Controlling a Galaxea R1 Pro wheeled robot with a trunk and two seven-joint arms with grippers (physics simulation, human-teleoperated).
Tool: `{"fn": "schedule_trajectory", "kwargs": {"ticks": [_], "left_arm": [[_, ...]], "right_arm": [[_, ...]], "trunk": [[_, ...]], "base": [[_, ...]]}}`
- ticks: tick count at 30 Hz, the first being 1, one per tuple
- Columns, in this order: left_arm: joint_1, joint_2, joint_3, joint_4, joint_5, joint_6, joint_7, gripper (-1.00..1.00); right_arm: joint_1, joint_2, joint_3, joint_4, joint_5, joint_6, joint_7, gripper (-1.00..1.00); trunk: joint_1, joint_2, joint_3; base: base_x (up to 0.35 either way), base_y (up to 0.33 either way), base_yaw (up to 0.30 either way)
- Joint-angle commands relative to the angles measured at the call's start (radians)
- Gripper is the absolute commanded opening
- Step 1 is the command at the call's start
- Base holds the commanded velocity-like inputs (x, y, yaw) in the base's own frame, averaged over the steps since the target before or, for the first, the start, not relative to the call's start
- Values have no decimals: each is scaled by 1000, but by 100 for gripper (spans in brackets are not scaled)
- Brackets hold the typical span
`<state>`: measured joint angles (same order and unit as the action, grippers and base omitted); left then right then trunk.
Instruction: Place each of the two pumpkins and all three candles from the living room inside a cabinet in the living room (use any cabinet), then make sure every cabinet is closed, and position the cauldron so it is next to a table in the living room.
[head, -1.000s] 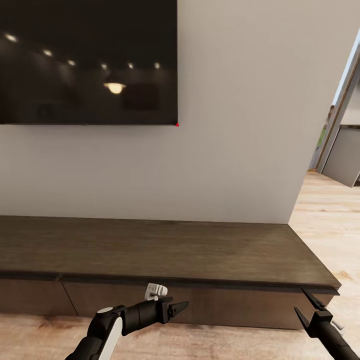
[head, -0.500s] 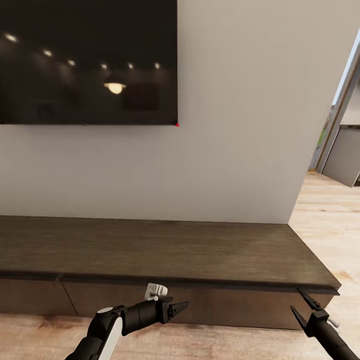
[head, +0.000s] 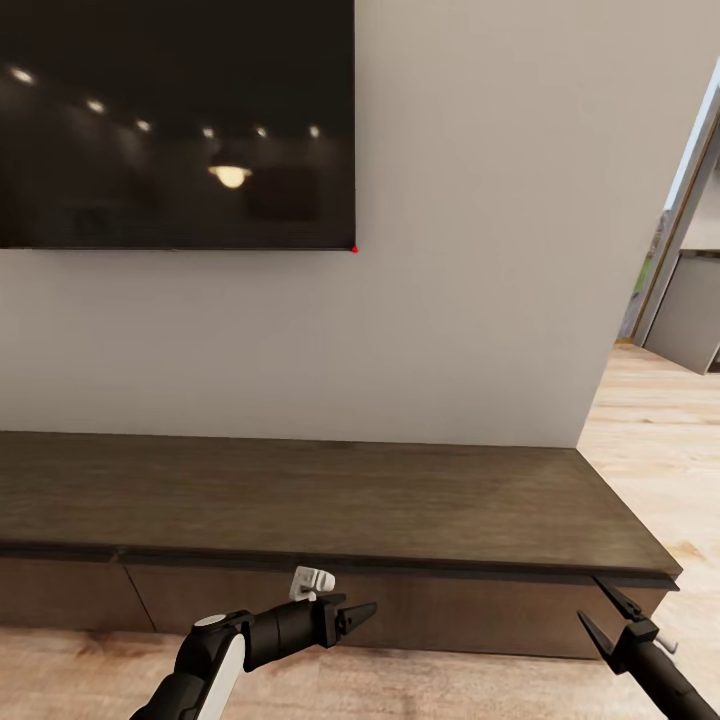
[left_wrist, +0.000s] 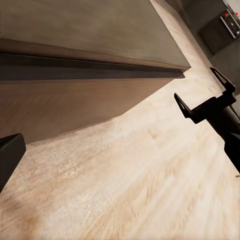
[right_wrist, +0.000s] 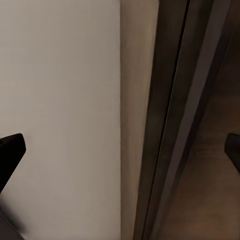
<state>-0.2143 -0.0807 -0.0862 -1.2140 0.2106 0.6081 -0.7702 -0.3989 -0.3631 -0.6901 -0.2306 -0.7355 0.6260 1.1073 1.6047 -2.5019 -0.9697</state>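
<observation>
Running along the foot of the pale wall (head: 480, 250), the cabinet (head: 320, 500) is seen as a long, low dark brown unit with a flat bare top and its drawer fronts flush and shut. It stands on the light wood plank floor (head: 660, 440), which continues past its right-hand end toward a doorway (head: 680, 290). A black TV (head: 175, 120) is mounted on the wall above the cabinet's left part, with ceiling lights mirrored in its screen.

The left gripper (head: 362, 612) is held low before the middle drawer front, pointing to the right along it, its fingers spread apart; a small white bracket (head: 312, 580) is seen just above its wrist. In the left wrist view the cabinet's overhanging top edge (left_wrist: 90, 67) and drawer face are shown above the floor, and the right gripper (left_wrist: 202, 95) is seen beyond, close to the cabinet's corner.

The right gripper (head: 602, 612) is held just below the cabinet's right front corner, its two black fingers spread apart with nothing between them. In the right wrist view the fingertips (right_wrist: 10, 150) are set wide, with the wall and the cabinet's dark edge (right_wrist: 170, 125) between them.
</observation>
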Motion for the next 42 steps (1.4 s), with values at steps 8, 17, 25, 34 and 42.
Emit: {"fn": "schedule_trajectory", "kwargs": {"ticks": [8, 17, 25, 34, 42], "left_arm": [[0, 0, 0, 0, 6, 7, 0, 100], [0, 0, 0, 0, 6, 7, -1, 100], [0, 0, 0, -2, 6, 8, -1, 100], [0, 0, 0, -1, 6, 7, -1, 100], [0, -1, 0, 0, 6, 7, -1, 100]], "right_arm": [[-1, 0, -3, 0, -2, 7, 19, 100], [-1, 0, -3, 0, -2, 8, 22, 100], [-1, 0, -3, 0, -3, 8, 22, 100], [0, 0, -3, 0, -4, 8, 22, 100], [0, -1, -3, 0, -4, 8, 22, 100]], "trunk": [[0, 0, -1], [0, 0, -1], [0, -1, -5], [3, -2, -32], [5, -3, -44]], "base": [[0, 0, 0], [0, 0, 0], [0, 0, 0], [0, 0, 0], [0, 0, 0]]}}
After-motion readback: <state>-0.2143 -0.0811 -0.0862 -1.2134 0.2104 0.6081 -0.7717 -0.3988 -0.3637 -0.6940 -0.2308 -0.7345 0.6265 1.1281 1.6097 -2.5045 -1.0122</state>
